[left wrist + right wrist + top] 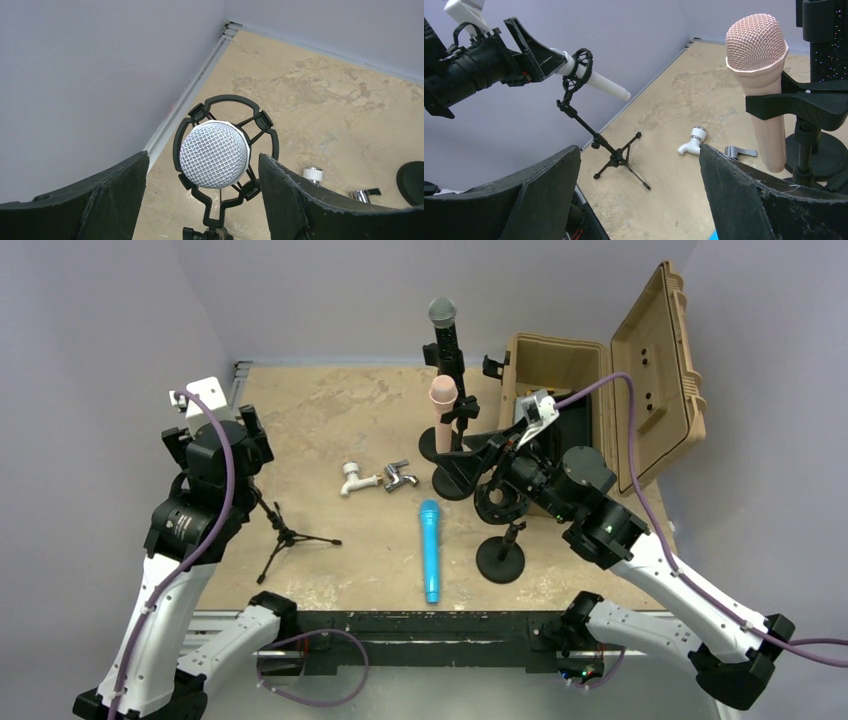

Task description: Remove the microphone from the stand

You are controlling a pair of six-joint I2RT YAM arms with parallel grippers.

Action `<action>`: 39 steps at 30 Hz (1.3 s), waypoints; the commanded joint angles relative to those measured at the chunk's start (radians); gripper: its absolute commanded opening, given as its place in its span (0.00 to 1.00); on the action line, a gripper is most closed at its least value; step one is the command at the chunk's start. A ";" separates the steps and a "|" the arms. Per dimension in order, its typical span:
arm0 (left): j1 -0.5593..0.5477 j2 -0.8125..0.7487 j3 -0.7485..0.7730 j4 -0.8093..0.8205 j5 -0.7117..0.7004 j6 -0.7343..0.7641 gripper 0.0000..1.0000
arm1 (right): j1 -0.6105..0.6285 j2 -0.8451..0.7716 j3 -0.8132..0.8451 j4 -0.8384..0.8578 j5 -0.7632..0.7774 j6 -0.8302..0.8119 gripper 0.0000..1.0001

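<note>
Case (556, 344) lid up, microphone (214, 154) in shock mount (226, 98), left claw (202, 157) and right claw (639, 149) spread wide — empty.

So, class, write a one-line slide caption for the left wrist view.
Open left gripper flanks the mesh head of the white microphone, seated in its black shock mount.

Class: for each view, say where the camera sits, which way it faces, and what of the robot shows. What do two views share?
Top external: above and behind the bases, looking down on the table; both arms show.
Left wrist: on the left arm, facing the white microphone's head; open left gripper flanks it.
Right wrist: on the right arm, facing the left arm; open right gripper frames the view.
Shared: both wrist views show the shock-mounted white microphone.
</note>
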 commanded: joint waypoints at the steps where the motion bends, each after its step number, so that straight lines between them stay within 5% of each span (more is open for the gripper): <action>1: 0.025 -0.014 -0.032 0.089 0.020 -0.051 0.75 | 0.003 -0.017 0.008 0.005 0.035 -0.019 0.87; 24: 0.043 -0.018 -0.109 0.163 -0.015 0.003 0.48 | 0.004 -0.037 -0.005 0.008 0.083 -0.054 0.89; 33: 0.043 -0.026 -0.089 0.192 0.037 0.060 0.08 | 0.003 -0.047 -0.022 0.009 0.094 -0.057 0.90; 39: 0.043 -0.035 -0.026 0.173 0.062 0.084 0.00 | 0.004 -0.051 -0.024 0.006 0.110 -0.068 0.90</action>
